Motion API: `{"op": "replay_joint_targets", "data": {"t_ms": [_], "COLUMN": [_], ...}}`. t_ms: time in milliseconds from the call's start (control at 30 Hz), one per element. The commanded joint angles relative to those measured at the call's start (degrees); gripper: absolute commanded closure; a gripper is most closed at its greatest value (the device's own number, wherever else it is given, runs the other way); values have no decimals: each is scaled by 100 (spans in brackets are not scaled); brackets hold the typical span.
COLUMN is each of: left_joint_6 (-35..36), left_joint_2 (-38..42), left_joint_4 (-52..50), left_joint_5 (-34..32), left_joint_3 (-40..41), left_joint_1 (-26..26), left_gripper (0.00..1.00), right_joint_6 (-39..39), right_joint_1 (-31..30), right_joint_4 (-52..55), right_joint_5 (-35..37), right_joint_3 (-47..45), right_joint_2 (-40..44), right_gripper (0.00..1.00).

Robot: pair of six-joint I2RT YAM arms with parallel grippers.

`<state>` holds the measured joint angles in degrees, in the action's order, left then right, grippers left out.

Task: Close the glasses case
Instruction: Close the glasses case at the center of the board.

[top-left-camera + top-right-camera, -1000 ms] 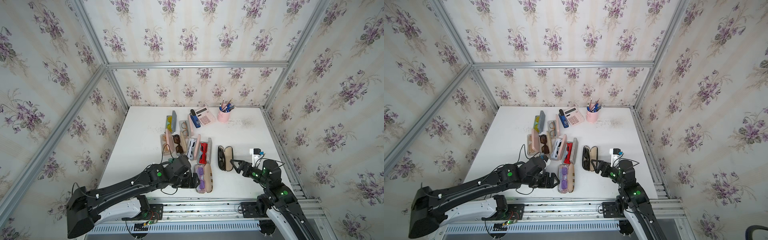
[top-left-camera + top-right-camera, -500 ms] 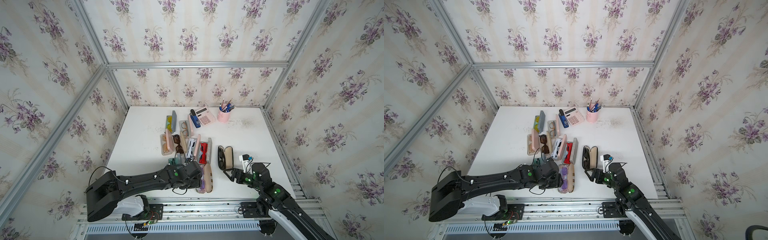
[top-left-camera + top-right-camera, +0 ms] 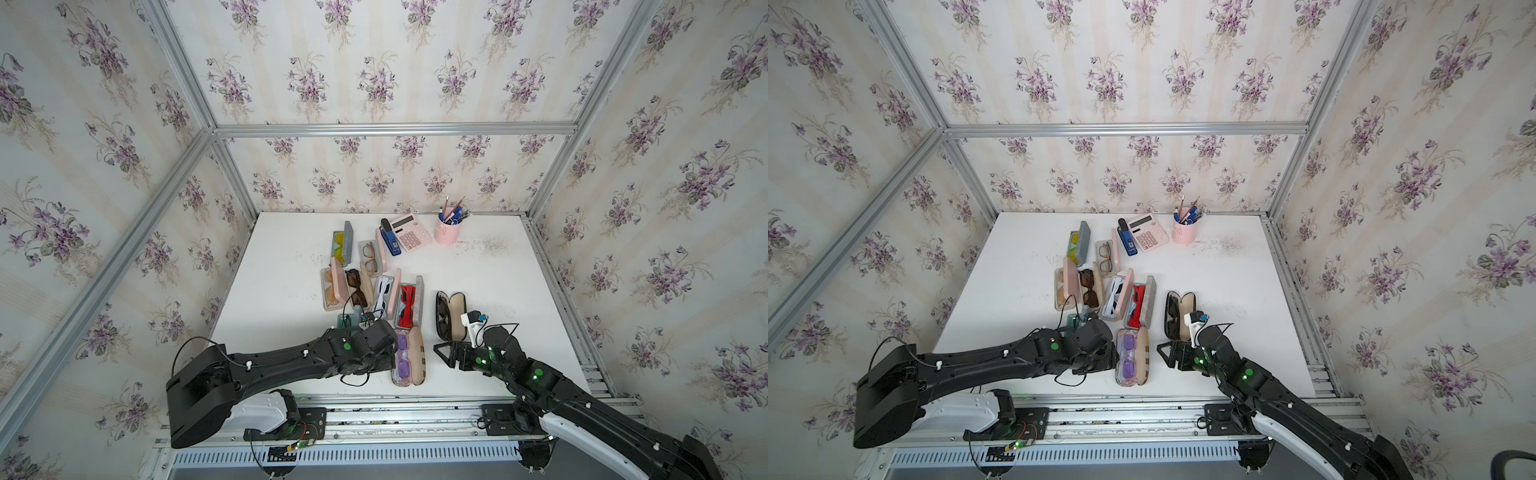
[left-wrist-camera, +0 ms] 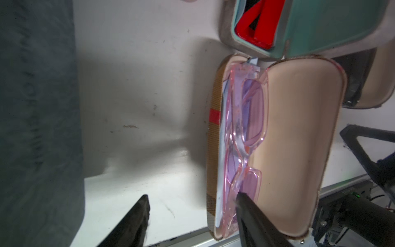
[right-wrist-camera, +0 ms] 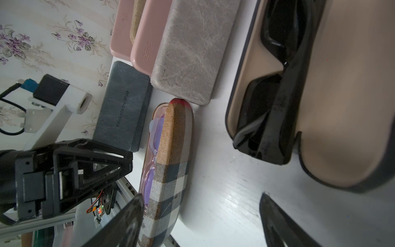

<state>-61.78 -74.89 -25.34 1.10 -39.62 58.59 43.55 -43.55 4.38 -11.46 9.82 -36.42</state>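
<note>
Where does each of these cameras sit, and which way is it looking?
Top views: high over the robot's base, looking down across the table; left arm and right arm show.
Left wrist: on the left arm, facing the open plaid glasses case; left end effector shows.
Right wrist: on the right arm, facing table between that case and the black glasses case; right end effector shows.
Shared: both wrist views show the plaid glasses case.

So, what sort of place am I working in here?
Probably a mock desk inside a test cell: wallpaper panels on an aluminium frame, a white table with open glasses cases, a calculator and pen cup.
</note>
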Motion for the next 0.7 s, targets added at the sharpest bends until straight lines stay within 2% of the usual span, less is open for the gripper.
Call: {"op": "replay_joint_targets", "data": {"t_ms": [0, 300, 667], "left_joint_6": [152, 324, 419], "left_joint_2": [-110, -78, -280], "left_joint_4": [65, 96, 293], "left_joint_5": [-38, -53, 157], "left_joint_3": [15, 138, 7], "left_joint_1": [-66, -260, -260], "left_gripper": [36, 41, 42], "right_joint_6": [91, 171, 171], "right_joint_1": [-169, -428, -476], "right_joint_4": [-432, -421, -405], "right_joint_5": [271, 513, 600], "right_joint_3": [28, 99, 64], "right_joint_2": [-222, -312, -376], "right_gripper": [16, 16, 16]}}
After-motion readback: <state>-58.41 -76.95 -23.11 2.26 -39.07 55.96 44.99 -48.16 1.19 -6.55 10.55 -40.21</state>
